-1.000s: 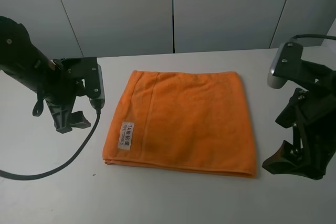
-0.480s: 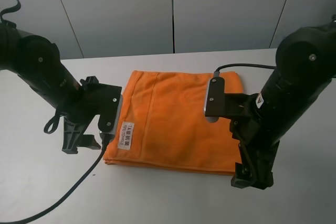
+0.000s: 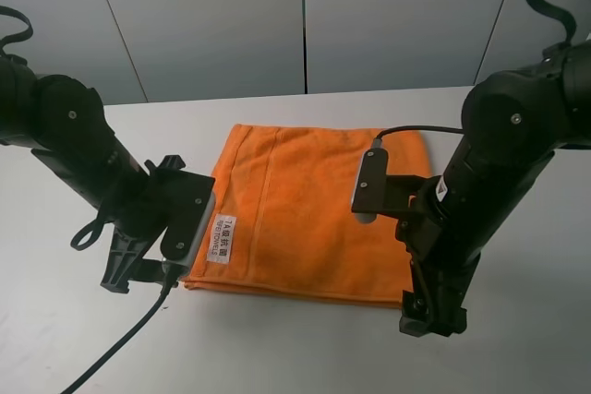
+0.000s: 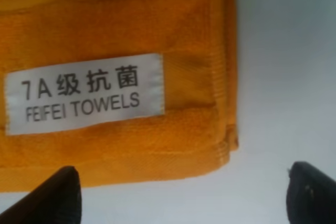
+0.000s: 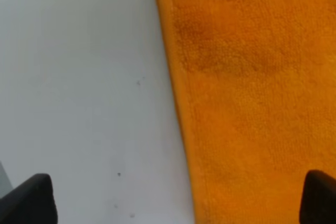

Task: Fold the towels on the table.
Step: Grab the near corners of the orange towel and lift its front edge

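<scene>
Both grippers had come in from the parked positions out at the sides within the last second. The left gripper [image 3: 138, 272] now stood over the towel [image 3: 314, 209] at its near corner, right beside the label [image 3: 223, 238]. The right gripper [image 3: 430, 314] stood over the other near corner. Both sets of jaws were spread wide, with nothing pinched.

- Left wrist view: the hemmed corner lay between my fingertips, with stacked edges showing there, so the cloth looked doubled already.
- Right wrist view: the near hem ran between my fingertips, cloth to one side and bare table [image 3: 277, 357] to the other.
- I could not tell whether the pads touched fabric yet.

Judgement: the approach was done and the corner grasps came next, nothing being lifted so far.

The towel lay flat between my two grippers and stretched away from both. Its long axis seemed to run from one gripper to the other, along the near hem. The label's print ran along the side hem by my left gripper.
</scene>
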You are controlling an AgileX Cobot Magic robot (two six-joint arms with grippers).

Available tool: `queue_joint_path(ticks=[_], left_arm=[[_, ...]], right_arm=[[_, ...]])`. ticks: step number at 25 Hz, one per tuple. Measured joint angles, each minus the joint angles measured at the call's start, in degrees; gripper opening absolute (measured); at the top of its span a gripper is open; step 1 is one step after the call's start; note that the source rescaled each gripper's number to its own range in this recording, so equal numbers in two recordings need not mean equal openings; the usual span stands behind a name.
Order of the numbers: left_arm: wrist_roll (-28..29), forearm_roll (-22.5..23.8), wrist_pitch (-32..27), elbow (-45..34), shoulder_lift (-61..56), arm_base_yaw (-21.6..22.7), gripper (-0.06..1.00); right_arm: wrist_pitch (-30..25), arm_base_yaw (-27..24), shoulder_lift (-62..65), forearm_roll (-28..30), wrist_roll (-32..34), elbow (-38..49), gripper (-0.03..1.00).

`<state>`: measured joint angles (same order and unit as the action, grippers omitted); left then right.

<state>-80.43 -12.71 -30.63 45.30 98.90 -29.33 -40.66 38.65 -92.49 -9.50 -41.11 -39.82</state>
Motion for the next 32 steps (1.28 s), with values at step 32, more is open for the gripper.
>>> queue_joint_path(ticks=[32], left_arm=[[-0.65, -5.43, 6.59, -2.15, 6.32, -3.17, 1.0]], right_arm=[[8.28, 6.42, -5.63, 22.09, 14.73, 3.92, 1.0]])
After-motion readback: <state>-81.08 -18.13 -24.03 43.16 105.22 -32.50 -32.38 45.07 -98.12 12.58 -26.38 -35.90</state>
